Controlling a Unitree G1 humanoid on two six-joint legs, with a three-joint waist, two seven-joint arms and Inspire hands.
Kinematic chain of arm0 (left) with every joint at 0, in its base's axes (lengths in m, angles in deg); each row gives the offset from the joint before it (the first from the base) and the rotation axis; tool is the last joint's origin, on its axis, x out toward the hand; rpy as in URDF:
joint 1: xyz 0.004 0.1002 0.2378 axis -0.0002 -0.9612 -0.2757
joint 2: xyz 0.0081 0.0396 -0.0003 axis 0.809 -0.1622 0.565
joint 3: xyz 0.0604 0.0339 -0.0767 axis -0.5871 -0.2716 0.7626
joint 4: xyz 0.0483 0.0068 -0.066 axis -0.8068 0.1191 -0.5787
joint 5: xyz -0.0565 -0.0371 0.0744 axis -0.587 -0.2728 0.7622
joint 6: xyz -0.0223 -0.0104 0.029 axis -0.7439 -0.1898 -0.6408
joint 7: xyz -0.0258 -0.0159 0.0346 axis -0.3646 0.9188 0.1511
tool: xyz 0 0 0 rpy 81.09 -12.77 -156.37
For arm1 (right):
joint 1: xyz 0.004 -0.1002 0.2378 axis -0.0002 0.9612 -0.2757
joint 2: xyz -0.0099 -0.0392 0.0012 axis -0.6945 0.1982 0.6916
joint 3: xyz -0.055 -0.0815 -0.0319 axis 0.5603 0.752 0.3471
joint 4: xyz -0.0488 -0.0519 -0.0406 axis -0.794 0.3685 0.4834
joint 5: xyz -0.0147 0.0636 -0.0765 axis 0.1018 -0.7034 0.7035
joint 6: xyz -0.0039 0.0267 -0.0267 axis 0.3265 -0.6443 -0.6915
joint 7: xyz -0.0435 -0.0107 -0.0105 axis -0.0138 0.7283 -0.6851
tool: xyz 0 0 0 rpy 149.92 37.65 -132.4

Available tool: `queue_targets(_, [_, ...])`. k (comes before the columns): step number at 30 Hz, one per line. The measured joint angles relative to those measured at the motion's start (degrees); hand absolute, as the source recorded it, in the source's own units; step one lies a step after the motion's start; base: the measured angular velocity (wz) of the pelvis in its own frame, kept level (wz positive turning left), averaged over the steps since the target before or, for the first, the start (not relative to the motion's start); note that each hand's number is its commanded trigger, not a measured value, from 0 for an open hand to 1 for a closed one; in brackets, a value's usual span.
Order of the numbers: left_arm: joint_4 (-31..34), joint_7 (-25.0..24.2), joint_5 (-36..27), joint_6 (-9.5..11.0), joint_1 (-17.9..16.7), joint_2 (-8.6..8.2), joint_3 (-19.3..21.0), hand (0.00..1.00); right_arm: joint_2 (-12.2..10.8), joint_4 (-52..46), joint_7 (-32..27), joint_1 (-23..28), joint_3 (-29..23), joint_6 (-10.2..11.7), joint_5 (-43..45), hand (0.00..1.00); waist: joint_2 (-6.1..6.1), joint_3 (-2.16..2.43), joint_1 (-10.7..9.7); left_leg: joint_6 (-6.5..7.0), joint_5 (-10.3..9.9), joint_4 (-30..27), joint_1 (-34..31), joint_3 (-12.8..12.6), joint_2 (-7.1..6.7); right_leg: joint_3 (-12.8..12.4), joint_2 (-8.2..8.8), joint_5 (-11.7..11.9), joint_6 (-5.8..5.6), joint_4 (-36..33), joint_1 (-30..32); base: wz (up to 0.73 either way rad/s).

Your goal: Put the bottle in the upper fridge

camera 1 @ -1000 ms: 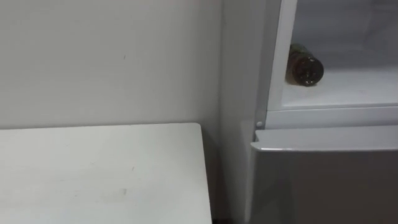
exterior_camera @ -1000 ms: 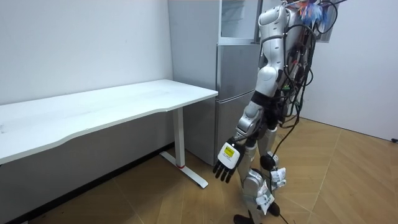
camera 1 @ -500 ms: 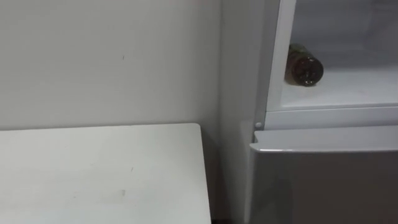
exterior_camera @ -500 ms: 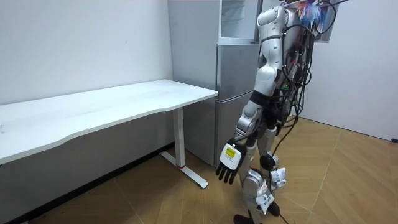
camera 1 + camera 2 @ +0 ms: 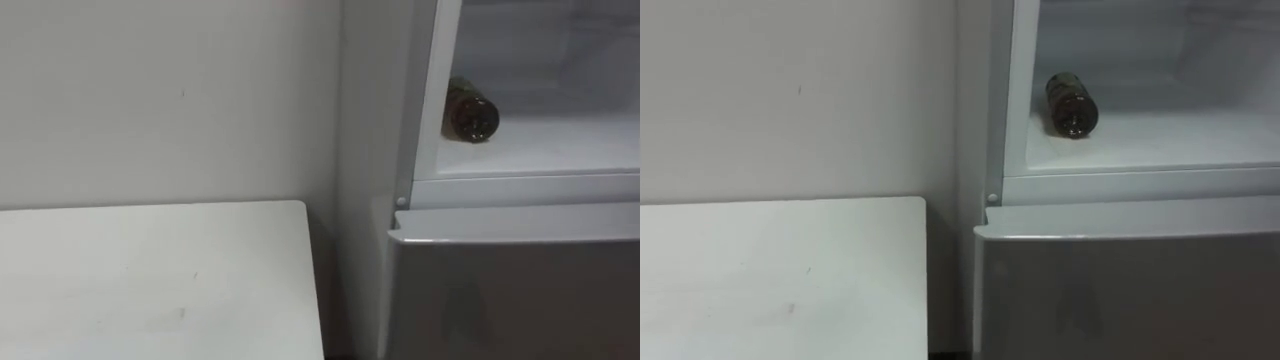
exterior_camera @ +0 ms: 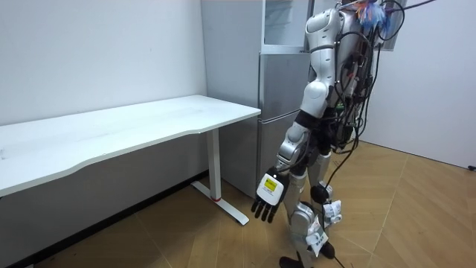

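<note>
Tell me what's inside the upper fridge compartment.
A dark bottle lies on its side on the white shelf, near the left wall of the upper fridge compartment. The compartment's upper and right parts lie outside the views, so anything there cannot be seen.

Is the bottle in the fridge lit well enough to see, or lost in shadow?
Right eye view: bottle dark, standing out against the bright white fridge shelf; left eye view: same, no glare; room view: even light, shadow under the table.

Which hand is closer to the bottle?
Can't tell: the left hand hangs low by its leg, below the bottle lying in the upper fridge; I can't place the right hand.
</note>
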State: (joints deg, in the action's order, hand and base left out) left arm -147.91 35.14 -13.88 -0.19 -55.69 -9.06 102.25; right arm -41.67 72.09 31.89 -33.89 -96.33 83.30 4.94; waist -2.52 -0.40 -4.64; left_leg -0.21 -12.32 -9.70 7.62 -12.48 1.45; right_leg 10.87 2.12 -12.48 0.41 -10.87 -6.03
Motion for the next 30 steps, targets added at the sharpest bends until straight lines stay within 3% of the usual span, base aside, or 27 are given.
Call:
queue_targets(2, [1.26, 0.09, -0.06, -0.03, -0.17, 0.20, 0.25, 0.00, 0.80, -2.66, -1.39, 0.55, -1.16, 0.08, -0.42, 0.00, -0.29, 0.04, -0.05, 0.00, 0.00, 0.00, 0.00, -0.07, 0.02, -0.04, -0.03, 0.00, 0.00, 0.01, 0.04, 0.00])
queue_targets(3, [2.00, 0.09, -0.06, 0.02, -0.28, 0.23, 0.81, 0.00, 1.21, -4.19, -2.05, 0.64, -2.26, -0.03, -0.60, 0.00, -0.93, 0.31, -0.13, 0.00, 0.00, 0.04, 0.01, -0.12, 0.03, -0.16, -0.06, 0.01, 0.01, -0.01, 0.10, -0.03])
queue_targets(6, [3.31, 0.17, -0.14, 0.09, -0.64, 0.36, 1.70, 0.00, 2.11, -10.26, -4.76, 0.98, -6.19, 0.03, -3.13, 0.00, -0.97, 0.32, -0.59, 0.00, 0.00, 0.29, 0.10, -0.17, -0.02, -0.33, -0.24, 0.00, 0.00, -0.04, 0.15, -0.02])
queue_targets(15, [5.74, 0.22, -0.47, 0.14, -2.52, 0.37, 3.46, 0.00, 3.89, -30.65, -16.60, 2.62, -11.69, 0.03, -5.25, 0.00, -3.14, 0.36, -1.89, 0.00, 0.00, 0.30, -0.15, -1.16, 0.00, -1.69, -0.38, -0.11, 0.04, -0.85, 1.32, -0.07])
queue_targets(19, [5.75, 0.90, -0.58, 1.21, -2.50, 0.37, 3.47, 0.00, 7.49, -35.13, -20.59, 1.79, -14.70, 1.35, -5.18, 0.00, -3.04, 0.32, -2.73, 0.09, -0.22, 0.31, -0.04, -1.85, 0.07, -2.34, -0.61, -0.06, -0.07, -0.81, 1.37, -0.03])
queue_targets(24, [5.73, 0.90, -0.60, 2.24, -2.77, 0.44, 3.61, 0.00, 7.70, -43.33, -26.62, 2.11, -18.82, 3.18, -3.99, 0.00, -2.75, 0.49, -3.53, 0.01, -0.43, 0.85, -0.13, -2.68, 0.39, -3.48, -1.14, 0.11, 0.03, -1.01, 2.32, -0.13])
queue_targets(30, [5.01, 1.01, -0.65, 3.51, -3.04, 0.45, 3.38, 0.00, 8.06, -52.09, -35.61, 2.02, -19.28, 4.78, 0.18, 0.00, -2.63, 0.61, -4.16, 0.00, -0.42, 0.98, -0.23, -3.04, 0.37, -4.66, -1.31, 0.07, 0.09, -1.70, 3.22, -0.11])
